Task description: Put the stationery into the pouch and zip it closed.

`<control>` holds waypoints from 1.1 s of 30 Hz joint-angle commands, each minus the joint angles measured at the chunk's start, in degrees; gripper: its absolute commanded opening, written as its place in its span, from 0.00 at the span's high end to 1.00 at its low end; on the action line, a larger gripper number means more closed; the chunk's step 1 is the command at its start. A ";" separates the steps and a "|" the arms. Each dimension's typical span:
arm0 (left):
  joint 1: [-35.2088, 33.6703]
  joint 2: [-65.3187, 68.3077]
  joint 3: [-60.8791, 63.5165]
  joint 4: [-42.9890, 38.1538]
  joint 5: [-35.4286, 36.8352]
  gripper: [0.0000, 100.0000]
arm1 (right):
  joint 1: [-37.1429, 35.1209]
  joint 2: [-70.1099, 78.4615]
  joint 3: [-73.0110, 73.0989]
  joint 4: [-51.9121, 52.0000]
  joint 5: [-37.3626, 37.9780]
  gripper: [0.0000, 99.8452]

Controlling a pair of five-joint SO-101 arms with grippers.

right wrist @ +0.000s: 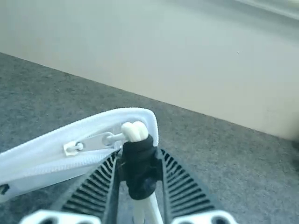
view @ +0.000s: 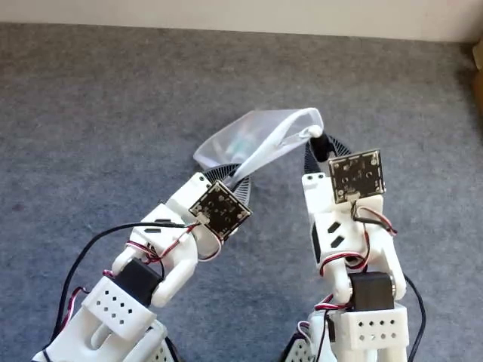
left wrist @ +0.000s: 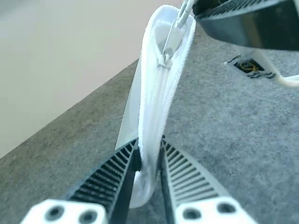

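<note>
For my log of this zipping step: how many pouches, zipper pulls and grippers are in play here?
pouch: 1, white, held up off the table between the two arms
zipper pull: 1
grippers: 2, the left gripper clamped on one end of the pouch, the right gripper clamped on the zipper pull's end
Total: 4

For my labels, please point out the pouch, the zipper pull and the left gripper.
pouch (view: 249, 137): high view, translucent side.
zipper pull (right wrist: 100, 141): right wrist view, flat tab.
left gripper (left wrist: 149, 143): left wrist view, between its fingertips.
</note>
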 commanded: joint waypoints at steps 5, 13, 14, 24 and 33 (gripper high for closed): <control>-4.62 0.31 -1.45 0.70 1.85 0.99 | 5.85 -0.84 -1.01 -3.65 0.26 1.00; -5.32 0.31 -1.45 0.70 2.46 0.99 | 7.52 -0.84 -1.01 -4.00 0.35 1.00; -5.41 0.31 -1.45 0.70 2.46 0.99 | 7.96 -0.84 -1.01 -4.00 0.35 1.00; -7.52 0.22 -1.45 0.70 2.55 0.99 | 10.59 -0.84 2.33 -10.86 0.35 1.00; -10.07 -7.96 1.71 1.58 2.64 0.99 | 16.92 -0.92 2.07 -10.95 0.35 1.00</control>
